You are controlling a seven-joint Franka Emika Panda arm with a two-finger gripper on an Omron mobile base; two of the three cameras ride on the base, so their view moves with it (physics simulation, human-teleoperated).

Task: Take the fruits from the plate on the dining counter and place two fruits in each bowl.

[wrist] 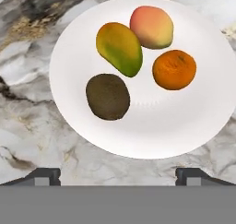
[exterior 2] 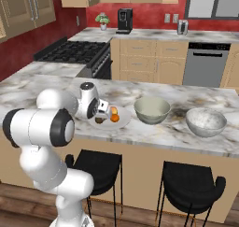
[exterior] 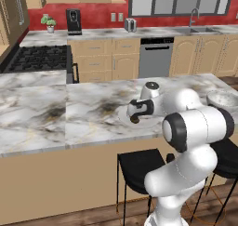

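Fruits, four of them, sit clustered on the plate (wrist: pixel 152 131) atop the dining counter (exterior 2: pixel 154 132), your gripper (wrist: pixel 118 174) poised above the plate's near rim with its fingertips (wrist: pixel 44 176) spread wide and holding nothing. On the plate, the dark olive-brown fruit (wrist: pixel 108 96) lies nearest the gripper; the yellow-green fruit (wrist: pixel 120 48) touches the peach-coloured fruit (wrist: pixel 151 26) at the far side, and the orange fruit (wrist: pixel 174 69) sits just beside both. You should expect them to be light, firm-skinned and prone to rolling, so close across the widest part of each. The olive-brown one stands clear of its neighbours and looks the easiest first pick. Beyond the plate wait the grey-green bowl (exterior 2: pixel 152 110) and, farther along, the speckled bowl (exterior 2: pixel 206 121). Nothing blocks that path.
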